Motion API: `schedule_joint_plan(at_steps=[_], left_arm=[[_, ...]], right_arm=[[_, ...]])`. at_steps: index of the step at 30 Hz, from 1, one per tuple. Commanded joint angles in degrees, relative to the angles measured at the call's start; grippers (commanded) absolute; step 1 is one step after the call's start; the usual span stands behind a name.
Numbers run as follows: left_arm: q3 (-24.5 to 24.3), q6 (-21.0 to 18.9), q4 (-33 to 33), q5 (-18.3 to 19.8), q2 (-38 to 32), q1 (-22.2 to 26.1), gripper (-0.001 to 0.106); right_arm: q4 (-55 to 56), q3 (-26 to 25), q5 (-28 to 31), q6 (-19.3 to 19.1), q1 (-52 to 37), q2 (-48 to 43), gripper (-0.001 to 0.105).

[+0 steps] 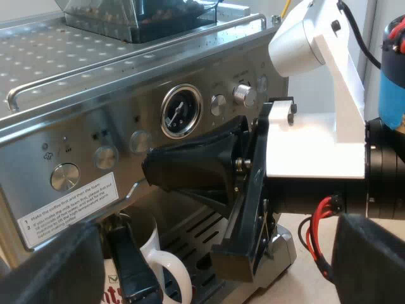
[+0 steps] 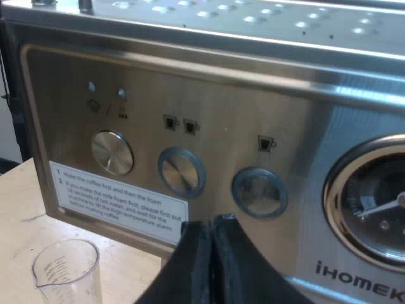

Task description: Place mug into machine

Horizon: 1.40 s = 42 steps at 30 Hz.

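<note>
A white mug [image 1: 166,266] with red lettering stands on the drip tray under the espresso machine's [image 1: 95,95] front panel, its handle turned outward. A dark upright part [image 1: 130,269] hides some of it. My left gripper [image 1: 212,259] is open, its wide fingers [image 1: 54,269] held back from the machine with nothing between them. My right gripper [image 2: 212,225] is shut on nothing, its tips just below the round buttons [image 2: 259,192]. In the left wrist view it [image 1: 155,170] points at the panel below the pressure gauge [image 1: 181,111], above the mug.
The bean hopper [image 1: 136,16] sits on the machine's perforated top. A measuring glass [image 2: 66,269] stands on the wooden table [image 2: 19,209] by the machine's corner. The white right arm [image 1: 316,76] crosses in front of the machine. A blue thing [image 1: 393,76] shows behind it.
</note>
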Motion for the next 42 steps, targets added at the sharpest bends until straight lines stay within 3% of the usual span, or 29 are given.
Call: schedule_joint_plan(at_steps=[1,20,34,36,40,42], left_arm=[[0.0,-0.4,-1.0,-0.6,-0.1,-0.2,0.079],[0.0,-0.4,-1.0,-0.6,-0.1,-0.2,0.079],[0.0,-0.4,-1.0,-0.6,-0.1,-0.2,0.079],[0.0,-0.4,-1.0,-0.6,-0.1,-0.2,0.079],[0.0,-0.4,-1.0,-0.6,-0.1,-0.2,0.079],[0.0,-0.4,-1.0,-0.6,-0.1,-0.2,0.079]], right_arm=[[-0.9,-0.5,0.8,-0.7,-0.1,-0.2,0.0],[-2.9,-0.5,1.1,-0.7,-2.2,-0.2,0.0],[-2.9,-0.5,-1.1,-0.7,-2.5,0.2,0.0],[-3.1,-0.5,-3.9,-0.7,-3.0,0.9,0.0],[-6.1,-0.5,-3.7,-1.0,-3.0,2.0,0.0],[-7.4,-0.5,-0.7,-1.6,-3.0,2.1,0.0]])
